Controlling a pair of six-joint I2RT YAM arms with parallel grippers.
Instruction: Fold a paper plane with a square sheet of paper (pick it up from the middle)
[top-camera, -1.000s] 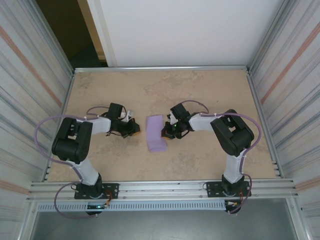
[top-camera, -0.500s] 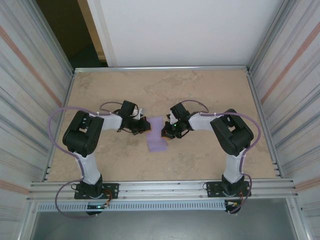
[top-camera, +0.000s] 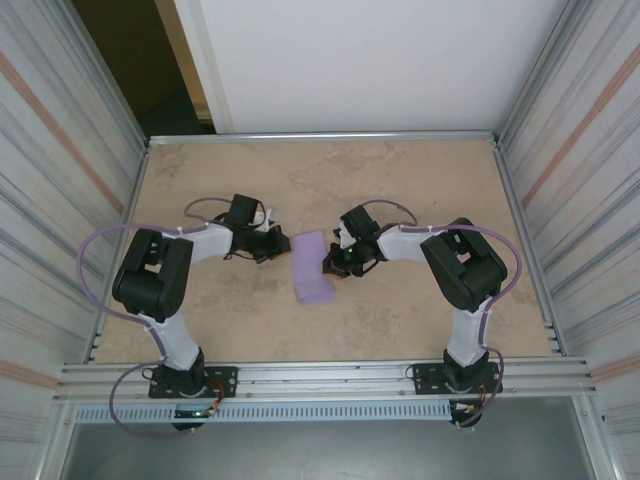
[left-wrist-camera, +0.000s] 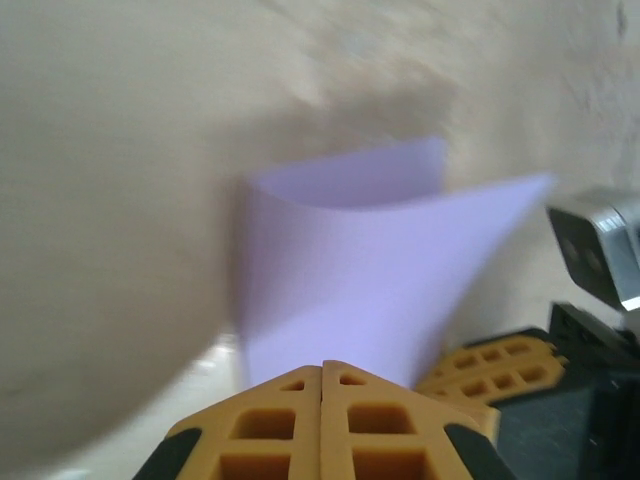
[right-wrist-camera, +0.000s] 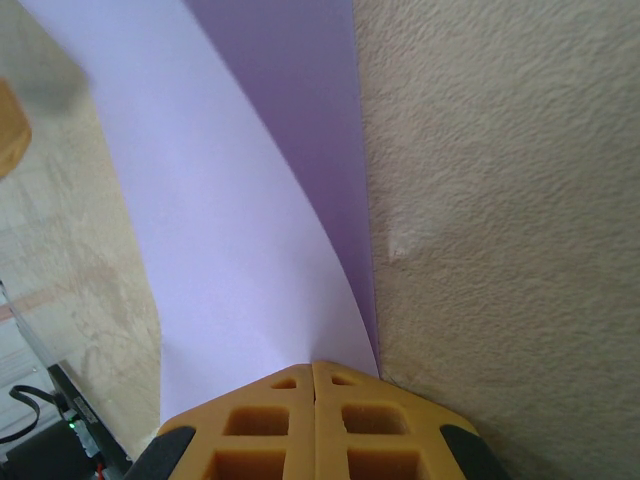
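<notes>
The square sheet of paper (top-camera: 312, 268) is lavender and lies curled over on itself in the middle of the table. My right gripper (top-camera: 331, 264) is shut on its right edge, and in the right wrist view the sheet (right-wrist-camera: 230, 220) rises straight out of the closed tips (right-wrist-camera: 313, 365). My left gripper (top-camera: 281, 243) sits just left of the sheet with its jaws pressed together. In the left wrist view the shut tips (left-wrist-camera: 322, 366) point at the bowed sheet (left-wrist-camera: 350, 270); whether they touch it is unclear. One of the right gripper's orange fingers (left-wrist-camera: 480, 366) shows beside the sheet.
The tan tabletop (top-camera: 400, 180) is bordered by a metal frame, with corrugated walls (top-camera: 60, 200) on both sides and a white panel at the back. Both arm bases stand on the near rail (top-camera: 320, 378).
The left gripper swung in against the sheet's left edge, squeezing it narrower, then drew back a little to the left. The sheet has spread wider again. The right gripper held still.
</notes>
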